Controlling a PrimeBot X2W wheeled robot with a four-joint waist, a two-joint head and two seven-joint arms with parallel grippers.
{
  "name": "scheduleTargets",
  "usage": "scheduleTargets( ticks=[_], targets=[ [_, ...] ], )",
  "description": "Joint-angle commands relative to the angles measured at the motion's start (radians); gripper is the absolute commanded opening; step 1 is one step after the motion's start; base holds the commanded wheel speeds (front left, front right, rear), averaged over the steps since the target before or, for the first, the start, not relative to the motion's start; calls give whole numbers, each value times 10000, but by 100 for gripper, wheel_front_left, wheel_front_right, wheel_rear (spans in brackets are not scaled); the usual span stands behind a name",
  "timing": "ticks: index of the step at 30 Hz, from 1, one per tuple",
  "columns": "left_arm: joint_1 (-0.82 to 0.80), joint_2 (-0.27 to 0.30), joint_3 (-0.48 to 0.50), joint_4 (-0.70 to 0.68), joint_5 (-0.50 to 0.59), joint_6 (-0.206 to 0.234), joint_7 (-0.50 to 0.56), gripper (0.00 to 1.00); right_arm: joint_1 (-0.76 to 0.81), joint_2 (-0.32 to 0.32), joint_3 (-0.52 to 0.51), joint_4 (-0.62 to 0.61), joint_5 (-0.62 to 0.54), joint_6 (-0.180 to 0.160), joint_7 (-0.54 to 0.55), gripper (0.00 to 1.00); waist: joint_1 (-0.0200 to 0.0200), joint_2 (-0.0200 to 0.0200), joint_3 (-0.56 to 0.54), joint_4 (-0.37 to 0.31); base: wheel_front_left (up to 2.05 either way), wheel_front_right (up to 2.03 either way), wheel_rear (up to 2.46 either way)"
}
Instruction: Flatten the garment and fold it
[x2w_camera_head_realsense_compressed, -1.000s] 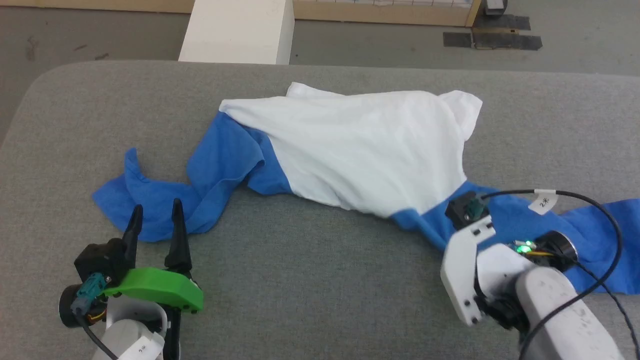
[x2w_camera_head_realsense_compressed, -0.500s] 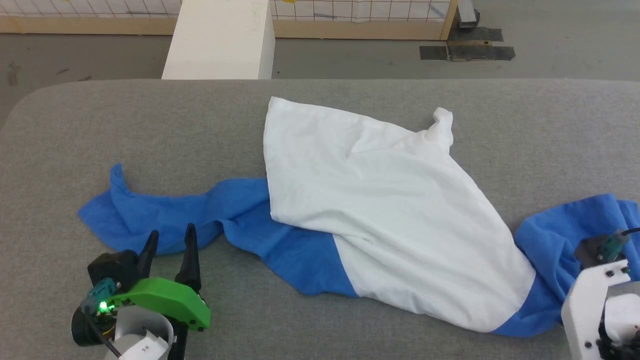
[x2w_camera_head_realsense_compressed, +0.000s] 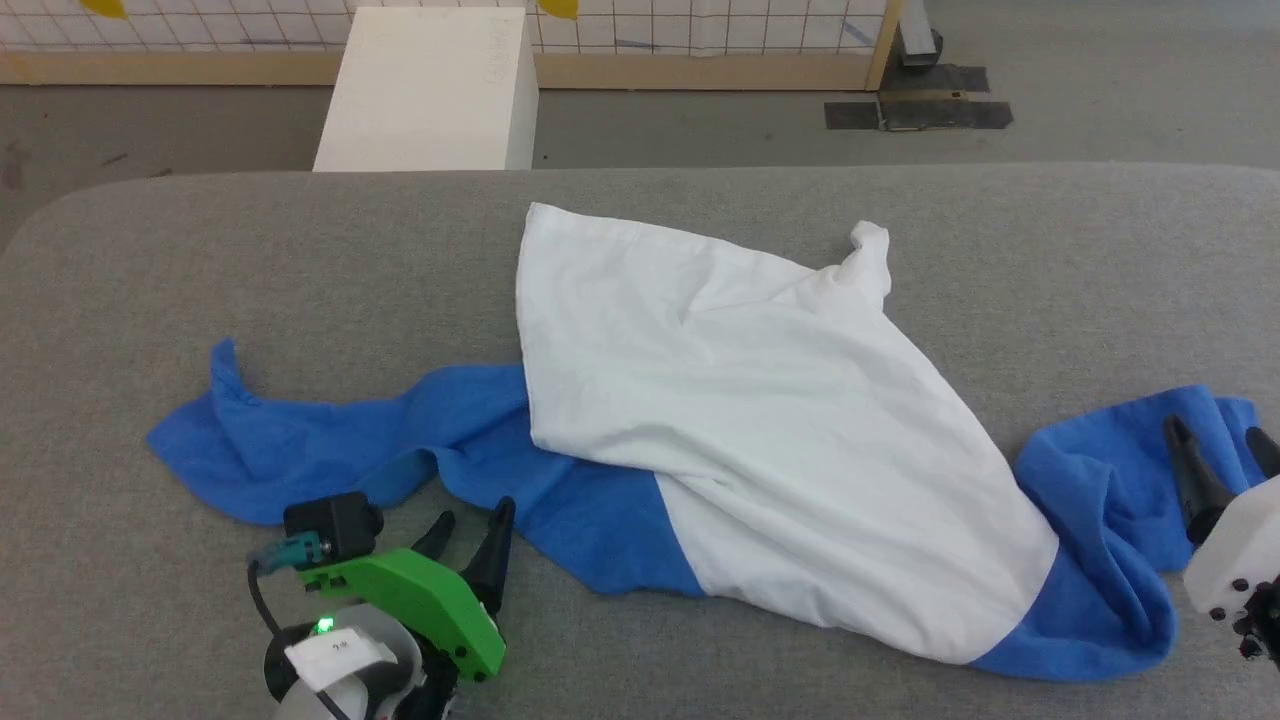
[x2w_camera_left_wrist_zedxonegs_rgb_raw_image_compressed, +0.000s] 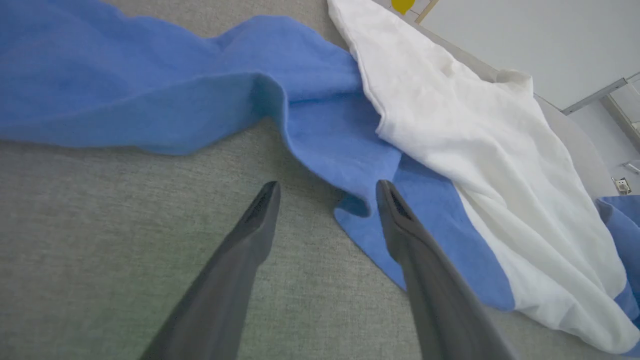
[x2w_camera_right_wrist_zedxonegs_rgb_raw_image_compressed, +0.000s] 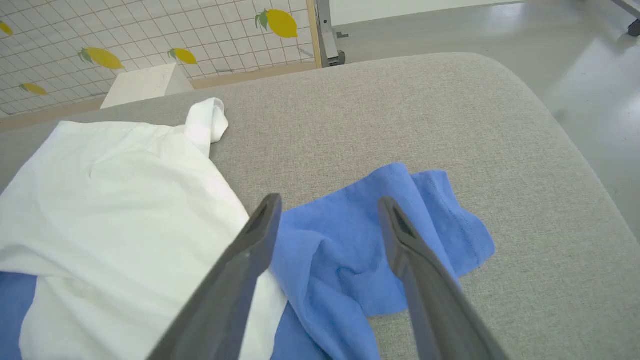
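- My left pincer stands wide and empty, tips at a blue sleeve edge of the garment.
- My right pincer gapes wide over the other sleeve.

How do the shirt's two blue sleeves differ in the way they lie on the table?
The left sleeve lies stretched out long across the grey table; the right sleeve is bunched and folded over itself. The left sleeve's end curls up into a point; the right sleeve's end lies flat, hem showing. Both are bright blue, wrinkled, and join the white body.
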Motion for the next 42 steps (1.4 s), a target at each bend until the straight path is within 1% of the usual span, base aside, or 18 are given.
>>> scheduleTargets(
  ticks=[1,7,8,9,11,13,16,19,23,25,26,30,33,34,35,36,39,42],
  targets=[
    [-374,-49,32,145,-177,-1,159,100,31,65,90,48,-88,-13,-145,100,0,-1,54,-187,0,0,0],
    [-1011,-40,246,915,-409,-102,102,100,67,114,449,333,-180,-13,-415,100,0,-1,137,-598,0,0,0],
    [-1054,-6,251,1025,-375,-99,70,47,75,115,478,376,-154,-13,-446,100,0,-1,144,-630,0,0,0],
    [-1094,0,279,1112,-376,-151,-56,0,98,117,506,438,-121,-13,-491,100,0,-1,141,-659,0,0,0],
    [-1026,-43,344,1218,-585,-312,-115,0,176,118,538,567,-72,-13,-517,100,0,-1,124,-662,0,0,0],
    [-897,-39,617,1154,-761,-275,-348,0,262,119,529,657,-26,-13,-547,100,0,-1,91,-584,0,0,0],
    [-423,98,1104,709,-1049,-130,-536,0,379,120,556,765,16,-13,-595,100,0,-1,12,-369,0,0,0],
    [382,230,1580,-229,-1371,77,-555,0,400,120,600,889,62,-13,-662,100,0,-1,-78,-149,0,0,0],
    [1702,443,1964,-1765,-1620,645,-35,0,442,121,646,1004,18,-13,-696,100,0,-1,-134,269,0,0,0],
    [2264,576,2066,-2375,-1641,990,334,0,386,121,756,1055,23,-13,-752,100,0,-1,-136,429,0,0,0],
    [2532,704,2079,-2622,-1552,1249,602,0,337,121,839,1068,35,-13,-787,100,0,-1,-107,490,0,0,0],
    [3162,1106,1984,-2766,-1023,2361,1613,0,114,121,1128,1250,14,-13,-895,100,0,-1,-54,571,0,0,0],
    [3207,1108,1873,-2464,-929,2848,2096,0,-14,121,1378,1409,-23,-13,-937,100,0,-1,-24,525,0,0,0],
    [3099,1067,1882,-2480,-918,2870,2030,10,-45,121,1504,1478,-49,-13,-920,100,0,-1,-35,476,0,0,0],
    [2979,991,1913,-2574,-963,2825,1900,98,-62,121,1603,1523,-97,-13,-895,100,0,-1,-43,448,0,0,0],
    [2847,974,1904,-2707,-982,2709,1788,100,-80,121,1726,1569,-165,-13,-867,100,0,-1,-55,422,0,0,0],
    [2426,1239,1992,-3112,-647,2535,1353,100,-219,121,1955,1733,-253,-13,-642,100,0,-1,-69,324,0,0,0],
    [1719,1639,2229,-3774,183,2433,271,100,-656,121,2117,1973,-568,-13,-113,100,0,-1,-14,214,0,0,0]
  ],
)
